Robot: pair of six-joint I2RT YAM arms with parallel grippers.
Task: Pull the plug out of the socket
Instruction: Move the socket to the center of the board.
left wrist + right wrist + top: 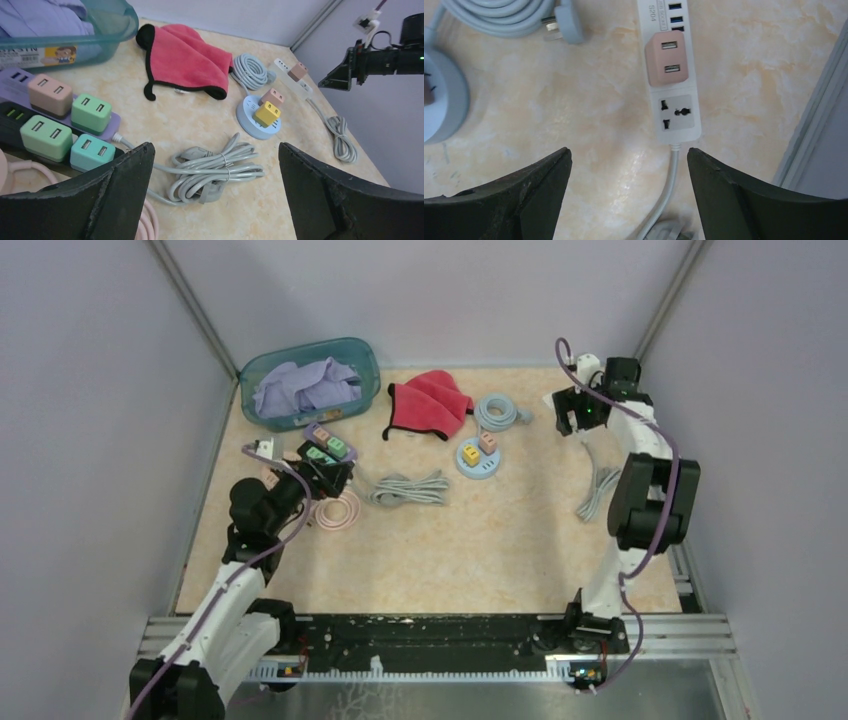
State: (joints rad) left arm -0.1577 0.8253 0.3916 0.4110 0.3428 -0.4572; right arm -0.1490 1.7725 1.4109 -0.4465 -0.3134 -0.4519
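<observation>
Overhead, right gripper (572, 422): hangs at the far side of the table, well to the right of the round socket base (478, 462). Its own arm hides the strip beneath it.
Overhead, left gripper (325, 472): well to the left of the round socket base, by the strips carrying green plugs. It looks to have no part in this pull.
Left wrist, grip: fingers spread wide and holding nothing. Only a grey cable bundle (215, 170) shows between them, near the round socket base.
Left wrist, target: the pink plug (298, 71) is seated in the white power strip (306, 89), just beyond the round socket base. The right gripper hangs above it, apart.
Right wrist, grip: jaws wide apart and empty.
Right wrist, target: the plug sits on the side away from the round socket base. It is ahead of the finger gap and not yet between the fingers; an empty outlet lies closer to them.
Step in hand: most likely lining up over the plug before coming down.
Approach: shift forward until the plug is centred in the gap, then lower so the pads meet its two flat sides rather than the strip.
Pull: straight along the pins, without rocking.
Risk: the light strip may lift with the plug, since nothing pins it down.
</observation>
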